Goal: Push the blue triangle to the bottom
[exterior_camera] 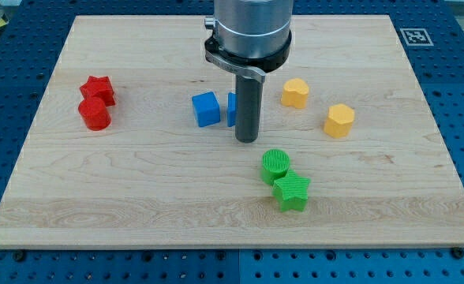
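The blue triangle point(231, 109) lies near the middle of the wooden board, mostly hidden behind my rod; only its left edge shows. A blue cube point(206, 109) sits just to its left. My tip point(247, 140) rests on the board just below and right of the blue triangle, close to it or touching it. The rod rises from there to the arm's grey housing at the view's top.
A red star point(98, 88) and red cylinder point(95, 113) sit at the left. Two yellow blocks point(295, 92) point(338, 120) sit at the right. A green cylinder point(276, 164) and green star point(291, 192) lie below my tip. The board's edge point(232, 247) meets a blue pegged table.
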{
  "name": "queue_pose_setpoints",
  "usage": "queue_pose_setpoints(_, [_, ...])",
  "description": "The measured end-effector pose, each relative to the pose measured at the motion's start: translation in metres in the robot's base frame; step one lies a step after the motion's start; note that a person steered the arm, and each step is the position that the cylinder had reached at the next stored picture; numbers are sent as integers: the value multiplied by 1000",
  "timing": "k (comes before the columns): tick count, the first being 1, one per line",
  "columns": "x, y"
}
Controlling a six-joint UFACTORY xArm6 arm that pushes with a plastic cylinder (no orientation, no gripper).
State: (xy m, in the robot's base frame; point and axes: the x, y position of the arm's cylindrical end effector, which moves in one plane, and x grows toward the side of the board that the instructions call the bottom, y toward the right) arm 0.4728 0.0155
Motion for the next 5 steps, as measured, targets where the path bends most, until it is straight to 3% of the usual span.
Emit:
queue_pose_setpoints(1, [-5, 28])
queue_pose_setpoints(2, [-37, 34])
queue_pose_setpoints(4, [-90, 1])
queue_pose_setpoints(5, [-71, -14])
